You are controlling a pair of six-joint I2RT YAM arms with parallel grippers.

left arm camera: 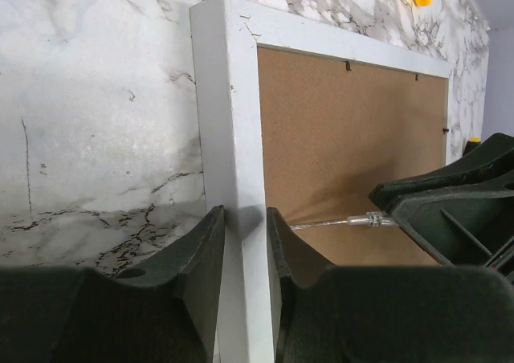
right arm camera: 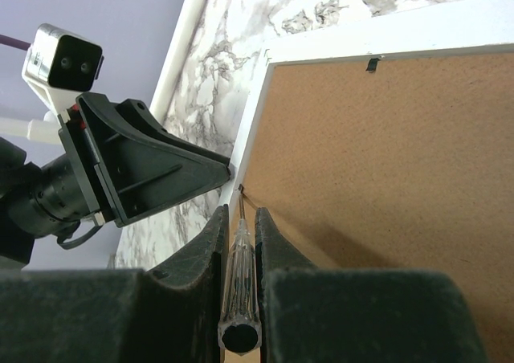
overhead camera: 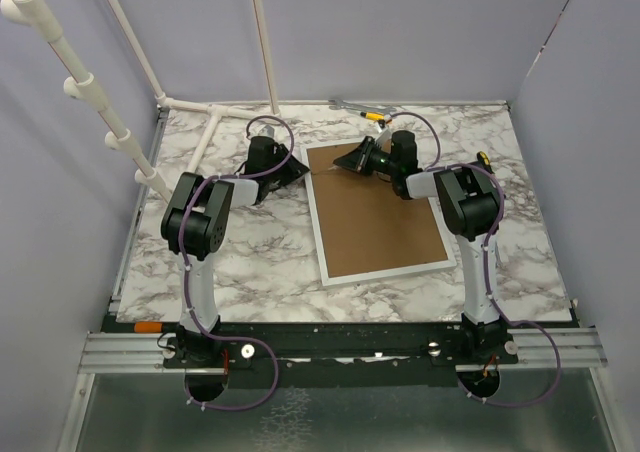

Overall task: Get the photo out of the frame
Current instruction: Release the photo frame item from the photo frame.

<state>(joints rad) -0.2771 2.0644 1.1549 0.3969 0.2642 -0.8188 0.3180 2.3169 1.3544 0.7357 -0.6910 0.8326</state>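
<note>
The frame lies face down on the marble table, its brown fibreboard back up. The photo is hidden under the back. My left gripper is part open around the frame's white left rim near the far corner, one finger on each side of it. My right gripper is shut on a clear-handled screwdriver. The screwdriver's tip touches a small metal tab at the left inner edge of the back. Its shaft shows in the left wrist view, beside my right gripper.
Other metal tabs hold the back along the far edge. A yellow-handled tool and a metal tool lie at the table's back edge. White pipes stand at the back left. A yellow-black item lies right of the frame.
</note>
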